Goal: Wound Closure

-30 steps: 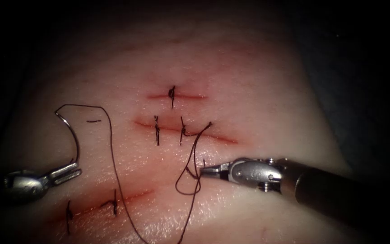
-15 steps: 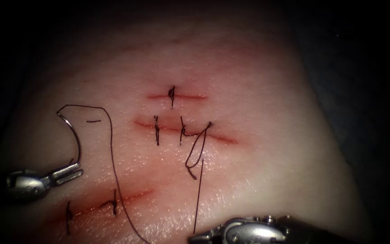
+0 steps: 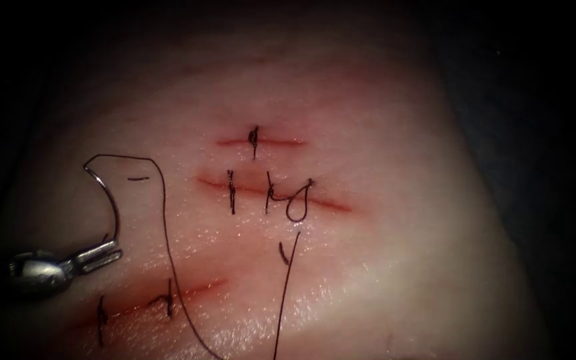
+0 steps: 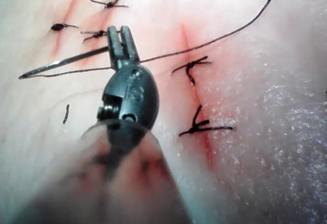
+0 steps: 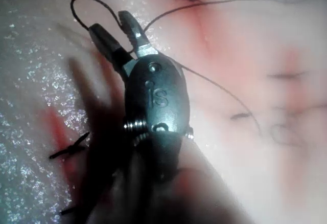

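The needle (image 3: pixel 107 200) sits out of the tissue (image 3: pixel 381 267), well left of the middle cut (image 3: pixel 328 202), arcing up from the left tool (image 3: pixel 100 255), whose jaws are clamped on it near its lower end. Thread (image 3: pixel 168 247) runs from the needle's upper end, down across the lower cut (image 3: pixel 195 291). A small loop (image 3: pixel 298 207) hangs at the middle cut's newest stitch. The right tool (image 5: pixel 116 32) has its jaws apart with thread passing between them, though I can't really tell if it's gripping any.
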Controlling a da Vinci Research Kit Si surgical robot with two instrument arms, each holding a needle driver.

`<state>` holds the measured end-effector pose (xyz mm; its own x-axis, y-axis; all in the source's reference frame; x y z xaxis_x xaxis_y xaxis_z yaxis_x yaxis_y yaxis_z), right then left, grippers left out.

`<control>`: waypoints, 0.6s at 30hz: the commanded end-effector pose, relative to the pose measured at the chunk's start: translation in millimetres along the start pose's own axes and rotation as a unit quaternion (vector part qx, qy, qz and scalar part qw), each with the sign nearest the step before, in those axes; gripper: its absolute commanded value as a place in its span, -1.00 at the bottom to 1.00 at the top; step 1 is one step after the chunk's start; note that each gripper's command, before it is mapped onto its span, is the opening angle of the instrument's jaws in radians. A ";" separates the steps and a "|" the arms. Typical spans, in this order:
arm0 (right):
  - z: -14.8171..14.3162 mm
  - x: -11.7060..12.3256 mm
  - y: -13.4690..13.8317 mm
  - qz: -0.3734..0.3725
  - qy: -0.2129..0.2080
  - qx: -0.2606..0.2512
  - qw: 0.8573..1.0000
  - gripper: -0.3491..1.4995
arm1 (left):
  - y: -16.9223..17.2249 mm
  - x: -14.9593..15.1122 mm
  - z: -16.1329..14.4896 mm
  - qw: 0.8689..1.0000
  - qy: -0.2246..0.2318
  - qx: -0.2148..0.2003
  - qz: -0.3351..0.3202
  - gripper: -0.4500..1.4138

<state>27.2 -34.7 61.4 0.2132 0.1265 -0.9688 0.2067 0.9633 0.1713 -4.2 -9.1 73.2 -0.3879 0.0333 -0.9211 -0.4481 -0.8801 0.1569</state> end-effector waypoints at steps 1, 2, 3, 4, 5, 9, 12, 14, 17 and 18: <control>-0.9 -0.5 3.2 -0.010 -0.011 -0.033 0.999 0.96 | 0.1 -0.4 0.6 1.000 0.001 -0.001 0.000 -1.00; -1.9 -0.8 4.5 -0.019 -0.014 -0.052 0.998 0.98 | 0.1 -0.4 0.6 1.000 0.001 -0.001 0.000 -1.00; -2.8 -1.1 5.5 -0.020 -0.014 -0.062 0.998 0.98 | 0.1 -0.5 0.6 1.000 0.001 -0.001 0.000 -1.00; -3.6 -1.5 6.5 -0.023 -0.013 -0.073 0.997 0.98 | 0.1 -0.5 0.6 1.000 0.001 -0.001 0.000 -1.00; -4.5 -2.0 7.7 -0.029 -0.013 -0.084 0.996 0.98 | 0.0 -0.6 0.5 1.000 0.001 -0.001 0.000 -1.00; -6.5 -5.5 11.4 -0.044 -0.033 -0.120 0.991 0.98 | -0.1 -0.9 0.3 1.000 0.002 -0.002 0.001 -1.00; -6.3 -7.6 12.4 -0.047 -0.046 -0.133 0.989 0.96 | -0.1 -0.9 0.3 1.000 0.002 -0.002 0.001 -1.00; -5.9 -9.4 12.9 -0.047 -0.050 -0.138 0.988 0.94 | -0.1 -0.9 0.4 1.000 0.001 -0.002 0.001 -1.00; -5.1 -12.4 13.9 -0.051 -0.059 -0.139 0.987 0.89 | 0.0 -0.8 0.5 1.000 0.001 -0.001 0.001 -1.00; -4.7 -13.6 14.3 -0.052 -0.069 -0.137 0.987 0.89 | 0.0 -0.8 0.5 1.000 0.001 -0.001 0.001 -1.00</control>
<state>22.1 -22.0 75.6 0.3436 0.0100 -0.9391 -0.0281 0.9996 0.0003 -3.9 -9.0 73.4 -0.3874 0.0314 -0.9214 -0.4452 -0.8816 0.1571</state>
